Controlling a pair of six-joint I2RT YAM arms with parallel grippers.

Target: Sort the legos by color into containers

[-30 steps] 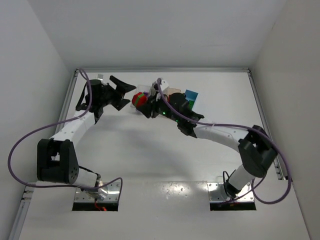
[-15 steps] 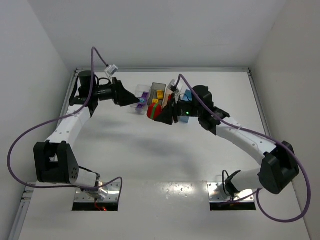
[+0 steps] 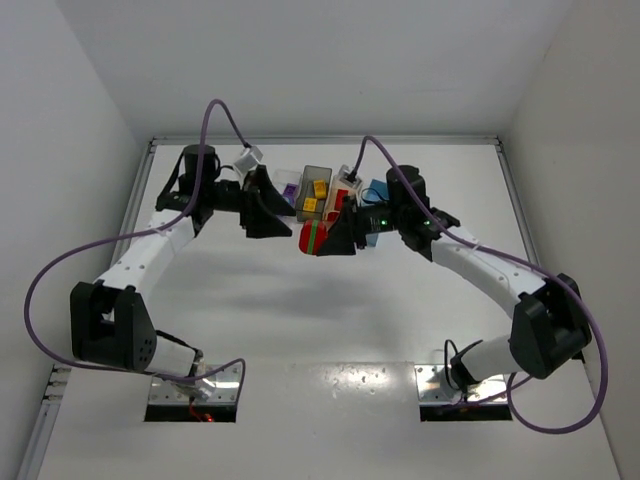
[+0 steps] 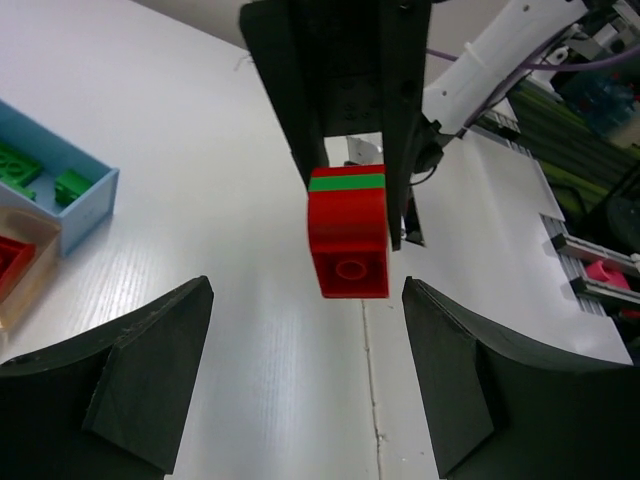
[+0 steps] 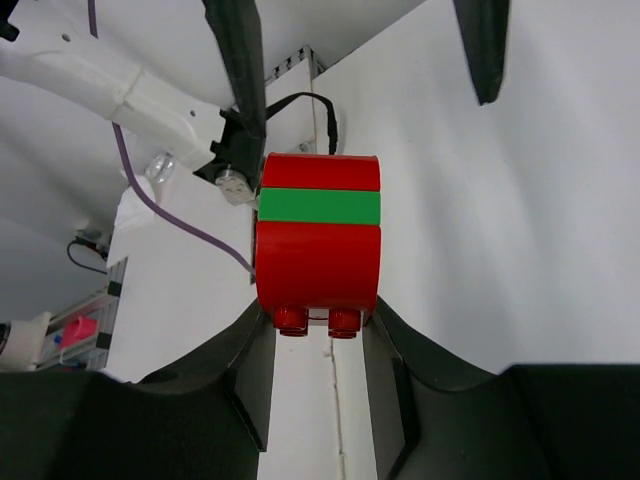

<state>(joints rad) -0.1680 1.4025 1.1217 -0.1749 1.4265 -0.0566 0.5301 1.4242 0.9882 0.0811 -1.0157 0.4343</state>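
Observation:
My right gripper (image 3: 327,238) is shut on a lego cluster (image 3: 312,237), red with a green layer in the middle, and holds it above the table in front of the containers. In the right wrist view the cluster (image 5: 318,235) sits between my fingers (image 5: 250,385). My left gripper (image 3: 272,208) is open and empty and faces the cluster from the left, a short gap away. In the left wrist view the cluster (image 4: 348,240) hangs ahead of my open fingers (image 4: 150,370). The containers stand behind: clear (image 3: 289,189), dark grey (image 3: 316,177), light blue (image 3: 378,188).
The light blue bin (image 4: 70,205) holds green bricks, and the tan-peach bin (image 4: 20,300) beside it holds a red one. The dark grey bin holds yellow bricks and the clear bin holds purple ones. White walls close the table at the back and sides.
My right gripper has carried the cluster down and right, away from the bins. My left gripper has swung right and turned its open jaws towards the cluster.

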